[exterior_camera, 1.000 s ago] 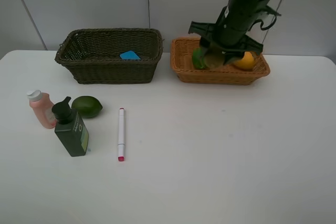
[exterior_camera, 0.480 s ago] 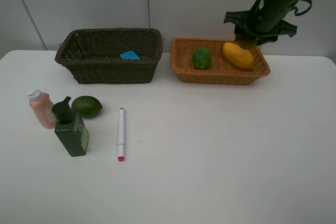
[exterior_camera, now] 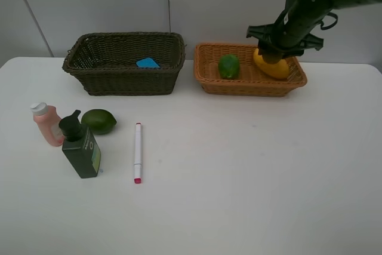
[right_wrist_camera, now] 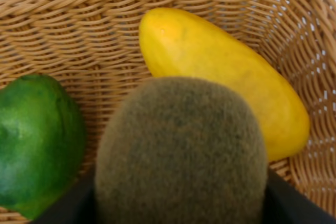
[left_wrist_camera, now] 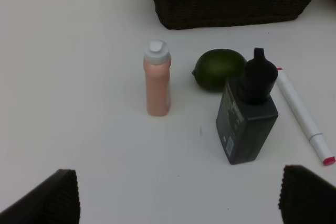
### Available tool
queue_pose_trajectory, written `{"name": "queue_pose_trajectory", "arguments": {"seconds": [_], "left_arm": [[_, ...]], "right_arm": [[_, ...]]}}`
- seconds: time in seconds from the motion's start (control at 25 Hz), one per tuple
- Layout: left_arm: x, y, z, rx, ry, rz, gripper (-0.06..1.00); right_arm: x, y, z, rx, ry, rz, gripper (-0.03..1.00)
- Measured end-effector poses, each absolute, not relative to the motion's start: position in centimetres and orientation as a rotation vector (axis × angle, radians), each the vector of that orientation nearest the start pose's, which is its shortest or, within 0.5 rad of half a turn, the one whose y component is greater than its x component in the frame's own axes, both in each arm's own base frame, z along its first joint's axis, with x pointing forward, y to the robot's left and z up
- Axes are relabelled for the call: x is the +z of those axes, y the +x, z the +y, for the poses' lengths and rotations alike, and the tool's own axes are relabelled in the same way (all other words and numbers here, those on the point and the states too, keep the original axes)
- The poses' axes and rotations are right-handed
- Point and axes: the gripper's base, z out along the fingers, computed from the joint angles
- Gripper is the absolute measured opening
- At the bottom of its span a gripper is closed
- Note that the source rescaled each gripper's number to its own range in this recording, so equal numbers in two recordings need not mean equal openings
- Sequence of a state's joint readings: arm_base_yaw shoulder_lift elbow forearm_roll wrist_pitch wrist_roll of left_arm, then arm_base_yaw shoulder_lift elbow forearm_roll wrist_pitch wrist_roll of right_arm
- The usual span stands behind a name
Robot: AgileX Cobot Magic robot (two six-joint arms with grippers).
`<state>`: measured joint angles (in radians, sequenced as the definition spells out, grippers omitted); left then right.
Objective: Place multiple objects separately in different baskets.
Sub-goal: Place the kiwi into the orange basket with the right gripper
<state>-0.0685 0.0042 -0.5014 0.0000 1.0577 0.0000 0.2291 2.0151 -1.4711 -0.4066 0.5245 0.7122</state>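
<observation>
My right gripper hangs over the right part of the light orange-tan basket, shut on the brown kiwi. Under it lie the yellow mango and a green round fruit. The blue eraser lies in the dark olive-brown basket. On the table at the left stand the pink bottle and the dark green pump bottle, with the other green fruit and the white marker. My left gripper is open above them, outside the exterior view.
The two baskets stand side by side at the back of the white table, near the wall. The dark basket's wall shows beyond the bottles in the left wrist view.
My right gripper, still holding the kiwi, rose from the basket's left part, swung right, then came back down a little over the mango. The left-side objects have not moved.
</observation>
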Motion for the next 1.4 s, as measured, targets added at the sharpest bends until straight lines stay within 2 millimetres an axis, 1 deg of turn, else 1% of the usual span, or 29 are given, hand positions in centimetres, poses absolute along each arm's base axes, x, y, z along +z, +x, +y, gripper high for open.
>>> {"name": "queue_pose_trajectory", "arguments": {"seconds": [0.28, 0.52, 0.68, 0.72, 0.76, 0.8, 0.84, 0.88, 0.92, 1.0, 1.12, 1.4], "left_arm": [[27.8, -0.4, 0.0, -0.043, 0.07, 2.043, 1.0], [27.8, -0.4, 0.0, -0.043, 0.07, 2.043, 1.0], [27.8, -0.4, 0.0, -0.043, 0.07, 2.043, 1.0], [27.8, -0.4, 0.0, -0.043, 0.07, 2.043, 1.0], [27.8, -0.4, 0.0, -0.043, 0.07, 2.043, 1.0], [27.8, -0.4, 0.0, -0.043, 0.07, 2.043, 1.0], [27.8, -0.4, 0.0, -0.043, 0.07, 2.043, 1.0], [27.8, -0.4, 0.0, -0.043, 0.07, 2.043, 1.0], [27.8, -0.4, 0.0, -0.043, 0.07, 2.043, 1.0], [27.8, -0.4, 0.0, -0.043, 0.07, 2.043, 1.0], [27.8, -0.4, 0.0, -0.043, 0.07, 2.043, 1.0], [27.8, -0.4, 0.0, -0.043, 0.07, 2.043, 1.0]], "right_arm": [[19.7, 43.7, 8.6, 0.047, 0.255, 2.47, 0.09], [19.6, 43.7, 9.3, 0.126, 0.203, 2.481, 0.09], [19.6, 43.7, 9.4, 0.141, 0.199, 2.484, 0.09], [19.6, 43.7, 9.4, 0.142, 0.2, 2.484, 0.15], [19.6, 43.7, 9.2, 0.142, 0.204, 2.482, 0.35], [19.6, 43.7, 9.2, 0.144, 0.207, 2.483, 0.57], [19.5, 43.8, 9.1, 0.144, 0.209, 2.484, 0.75], [19.4, 43.8, 9.0, 0.144, 0.215, 2.486, 0.85], [19.3, 43.8, 9.0, 0.145, 0.218, 2.488, 0.9], [19.1, 43.9, 8.9, 0.141, 0.218, 2.493, 0.96], [19.1, 43.9, 8.9, 0.141, 0.216, 2.494, 0.99], [19.1, 43.9, 8.9, 0.141, 0.216, 2.493, 1.0]]}}
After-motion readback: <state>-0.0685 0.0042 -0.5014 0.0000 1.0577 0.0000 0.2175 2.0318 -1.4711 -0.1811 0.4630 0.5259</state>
